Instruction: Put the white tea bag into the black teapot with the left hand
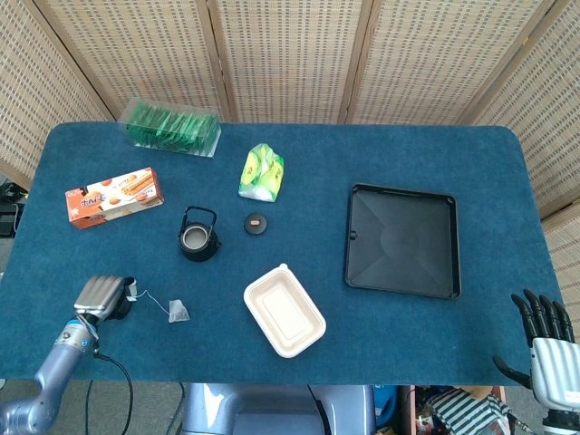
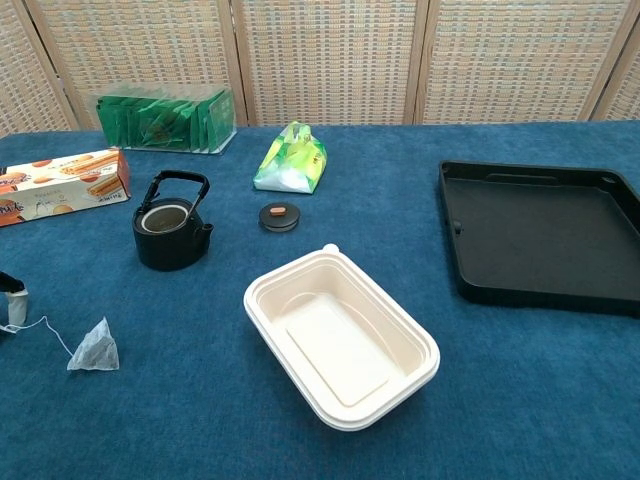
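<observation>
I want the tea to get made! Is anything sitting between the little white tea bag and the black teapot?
Nothing visible is in the way. The white tea bag lies on bare blue cloth, and the black teapot stands beyond it with its lid off. The left hand holds the bag's tag.

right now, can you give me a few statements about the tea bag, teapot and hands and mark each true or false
1. The white tea bag lies on the table, outside the black teapot. True.
2. The teapot's lid is on the pot. False: the pot is open, and the lid lies on the cloth beside it.
3. The left hand is at the tag end of the tea bag's string. True.
4. The right hand holds the white container. False: it is at the table's near right corner, fingers spread, holding nothing.
5. The black tray has the snack box in it. False: the box lies on the cloth at the far left.
</observation>
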